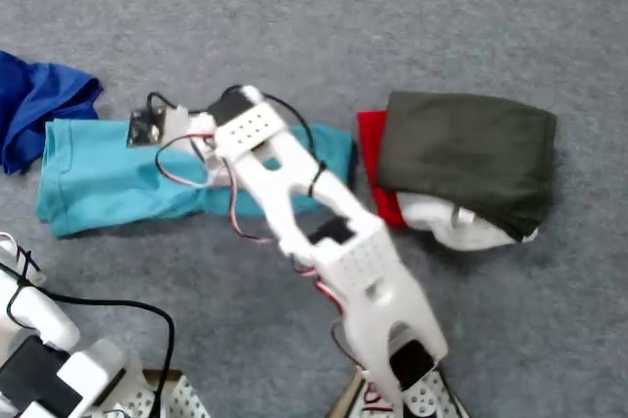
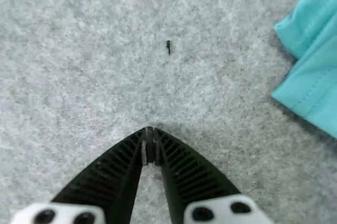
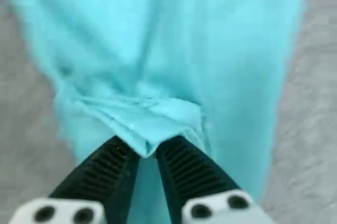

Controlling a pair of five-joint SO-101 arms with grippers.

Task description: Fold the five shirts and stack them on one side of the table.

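A teal shirt (image 1: 108, 178) lies spread across the left middle of the grey table. My right gripper (image 3: 150, 153) is shut on a pinched fold of this teal shirt (image 3: 174, 40); in the high view the right gripper (image 1: 196, 133) sits over the shirt's middle at the end of the long white arm. My left gripper (image 2: 149, 150) is shut with nothing in it, low over bare table, with a corner of the teal shirt (image 2: 313, 77) off to one side. A crumpled dark blue shirt (image 1: 34, 104) lies at the far left edge.
At the right stands a pile of a dark green shirt (image 1: 466, 158) over a red one (image 1: 371, 158) and a white one (image 1: 461, 227). The left arm's base and black cable (image 1: 59, 359) occupy the front left corner.
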